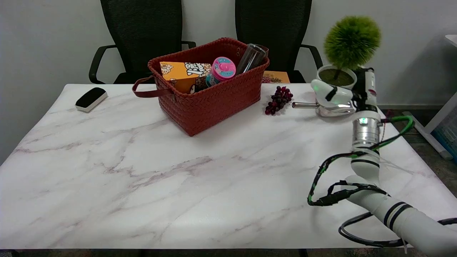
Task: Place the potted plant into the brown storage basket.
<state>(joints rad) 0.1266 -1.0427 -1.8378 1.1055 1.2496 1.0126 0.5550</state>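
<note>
The potted plant (351, 40) is a round green ball on a thin stem in a white pot (337, 75), at the table's far right. My right hand (344, 95) wraps the pot from the near side: a white finger lies across its front and the other fingers (367, 84) stand along its right side. The pot's bottom is hidden behind the hand, so I cannot tell whether it rests on the table. The brown woven storage basket (214, 100) stands at the back centre, well left of the plant. It holds an orange snack box, a pink round tub and a dark tube.
A bunch of dark grapes (278, 100) lies between basket and plant. A shiny metal pan with its handle (304, 105) pointing left sits just under my hand. A black-and-white eraser (91, 99) lies far left. Two black chairs stand behind the table.
</note>
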